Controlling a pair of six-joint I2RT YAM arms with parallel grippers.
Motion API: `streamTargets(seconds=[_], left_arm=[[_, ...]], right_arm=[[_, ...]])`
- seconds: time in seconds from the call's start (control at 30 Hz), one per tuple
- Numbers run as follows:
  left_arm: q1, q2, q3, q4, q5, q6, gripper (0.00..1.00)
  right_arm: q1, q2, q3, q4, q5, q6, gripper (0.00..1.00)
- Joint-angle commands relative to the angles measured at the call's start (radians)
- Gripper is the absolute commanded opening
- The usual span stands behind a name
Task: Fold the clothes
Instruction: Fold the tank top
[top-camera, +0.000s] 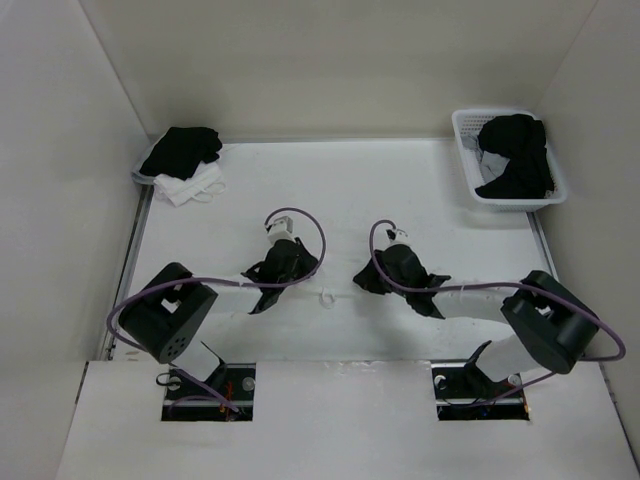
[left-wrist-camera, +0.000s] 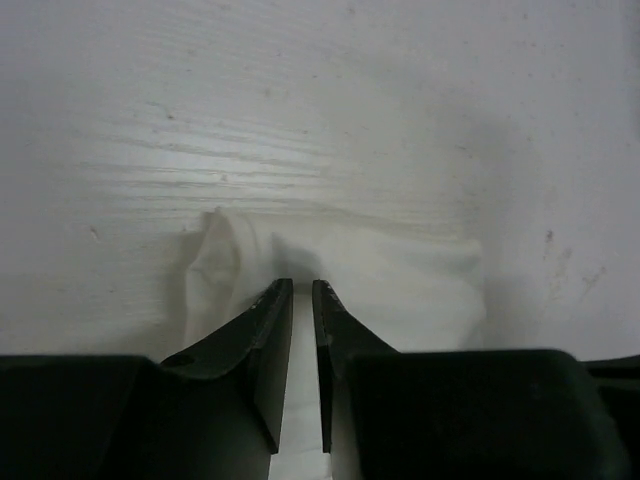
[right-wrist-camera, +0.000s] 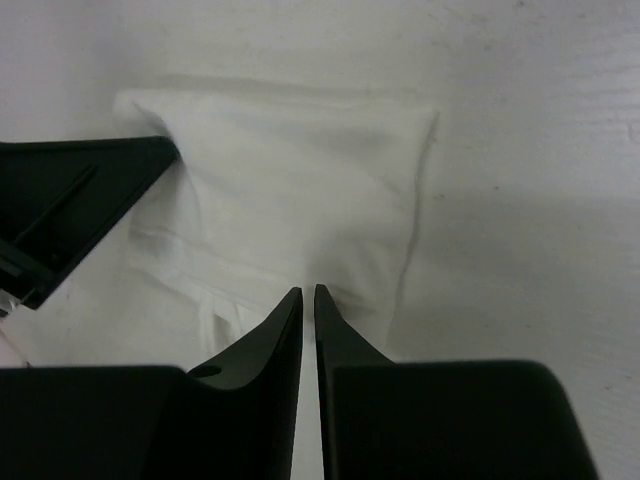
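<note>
The left hand (left-wrist-camera: 302, 285) is closed to a thin slit, pinching the left part of the clothes (left-wrist-camera: 400, 280). The fabric puckers up just beside its tips. The folded white top lies on the surface (top-camera: 420, 200) near the middle of the near edge. Its long axis appears to run left to right between both hands. One strap loop (top-camera: 325, 298) points toward the near edge. The right hand (right-wrist-camera: 308, 290) is likewise nearly shut, its tips pinching the fabric's right part.
</note>
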Motion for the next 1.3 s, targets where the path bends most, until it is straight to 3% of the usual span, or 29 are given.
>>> streamTargets(seconds=[0.0, 0.27, 0.47, 0.77, 0.97, 1.13, 1.27], left_arm=[[0.031, 0.016, -0.032, 0.124, 0.009, -0.003, 0.15], [0.041, -0.075, -0.082, 0.165, 0.011, -0.010, 0.27], [0.028, -0.315, -0.127, 0.122, -0.003, 0.013, 0.41], [0.088, -0.636, -0.159, -0.264, -0.096, 0.091, 0.50], [0.211, -0.762, -0.187, -0.516, -0.084, 0.088, 0.54], [0.297, -0.811, -0.207, -0.587, -0.034, 0.046, 0.55], [0.343, -0.796, -0.208, -0.584, -0.014, 0.042, 0.54]], right_arm=[[0.003, 0.017, -0.029, 0.022, 0.021, 0.023, 0.13], [0.011, 0.023, -0.052, 0.010, 0.021, 0.044, 0.17], [0.015, -0.136, -0.023, -0.059, 0.021, 0.003, 0.47], [-0.073, -0.374, 0.029, -0.133, 0.086, -0.149, 0.62], [-0.208, -0.462, -0.012, -0.021, 0.160, -0.184, 0.71], [-0.322, -0.457, -0.176, 0.172, 0.195, -0.142, 0.77], [-0.370, -0.428, -0.207, 0.205, 0.171, -0.105, 0.78]])
